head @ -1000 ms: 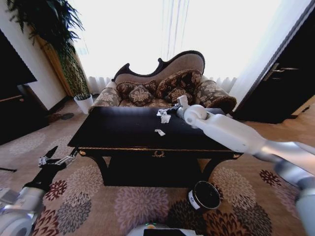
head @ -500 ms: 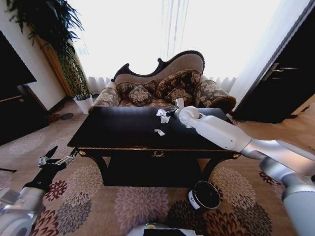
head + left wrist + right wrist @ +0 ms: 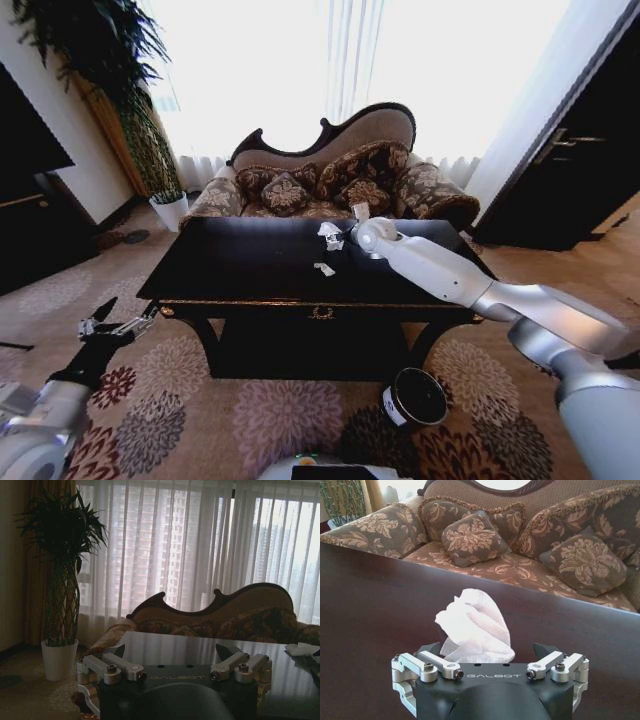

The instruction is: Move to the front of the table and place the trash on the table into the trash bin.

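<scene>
On the far middle of the black table (image 3: 240, 265) lies a crumpled white paper wad (image 3: 329, 232), part of the trash. A tiny white scrap (image 3: 325, 269) lies nearer the front edge. My right gripper (image 3: 341, 233) reaches across the table from the right and is at the wad. In the right wrist view the wad (image 3: 472, 625) stands on the tabletop between the spread fingers of the right gripper (image 3: 489, 651), which is open. My left gripper (image 3: 125, 316) hangs open, low at the table's left front corner. The trash bin (image 3: 415, 398) stands on the carpet under the table's front right.
An ornate sofa (image 3: 330, 175) with patterned cushions stands just behind the table. A white plant pot (image 3: 171, 210) with a tall plant is at the back left. A dark cabinet is on the left and a dark door on the right. Open patterned carpet lies in front of the table.
My right arm has swung leftward and lower over the table, bringing its gripper up to the paper wad. The left arm, the scrap and the bin have not moved.
</scene>
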Tool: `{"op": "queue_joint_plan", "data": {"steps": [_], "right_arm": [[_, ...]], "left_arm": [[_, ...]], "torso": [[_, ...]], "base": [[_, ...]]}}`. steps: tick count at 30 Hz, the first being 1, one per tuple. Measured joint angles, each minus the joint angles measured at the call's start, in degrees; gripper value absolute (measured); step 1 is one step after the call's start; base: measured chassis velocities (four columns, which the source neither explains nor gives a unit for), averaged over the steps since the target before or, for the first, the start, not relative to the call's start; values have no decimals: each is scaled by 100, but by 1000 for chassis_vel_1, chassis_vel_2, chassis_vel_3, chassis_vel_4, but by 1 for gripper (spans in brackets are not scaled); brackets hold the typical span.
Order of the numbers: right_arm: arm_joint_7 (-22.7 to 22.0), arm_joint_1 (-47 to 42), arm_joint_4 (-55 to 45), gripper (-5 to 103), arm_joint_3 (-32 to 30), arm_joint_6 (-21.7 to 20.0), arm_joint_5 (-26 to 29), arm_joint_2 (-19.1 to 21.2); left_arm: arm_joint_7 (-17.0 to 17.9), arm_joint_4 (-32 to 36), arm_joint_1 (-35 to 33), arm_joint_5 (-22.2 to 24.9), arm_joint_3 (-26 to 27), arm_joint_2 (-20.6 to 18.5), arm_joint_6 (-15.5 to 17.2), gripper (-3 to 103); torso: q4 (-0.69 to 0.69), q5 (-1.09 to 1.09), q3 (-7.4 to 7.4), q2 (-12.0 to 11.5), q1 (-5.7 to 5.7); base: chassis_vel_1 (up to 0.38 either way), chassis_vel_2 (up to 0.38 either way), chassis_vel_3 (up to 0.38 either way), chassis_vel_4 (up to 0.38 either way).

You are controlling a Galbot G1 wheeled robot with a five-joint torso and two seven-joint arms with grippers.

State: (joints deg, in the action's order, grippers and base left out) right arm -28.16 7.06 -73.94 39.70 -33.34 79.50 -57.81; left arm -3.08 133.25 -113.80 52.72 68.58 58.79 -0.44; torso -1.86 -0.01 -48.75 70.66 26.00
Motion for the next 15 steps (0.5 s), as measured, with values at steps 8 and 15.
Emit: {"op": "queue_joint_plan", "data": {"steps": [8,15], "right_arm": [[137,-270,27,98,-92,28,-125,43],[198,-320,-11,71,-127,50,-165,43]], "left_arm": [[0,0,0,0,0,0,0,100],[0,0,0,0,0,0,0,100]], "torso": [[-1,1,1,0,0],[0,0,1,2,-1]], "base": [[0,0,0,0],[0,0,0,0]]}}
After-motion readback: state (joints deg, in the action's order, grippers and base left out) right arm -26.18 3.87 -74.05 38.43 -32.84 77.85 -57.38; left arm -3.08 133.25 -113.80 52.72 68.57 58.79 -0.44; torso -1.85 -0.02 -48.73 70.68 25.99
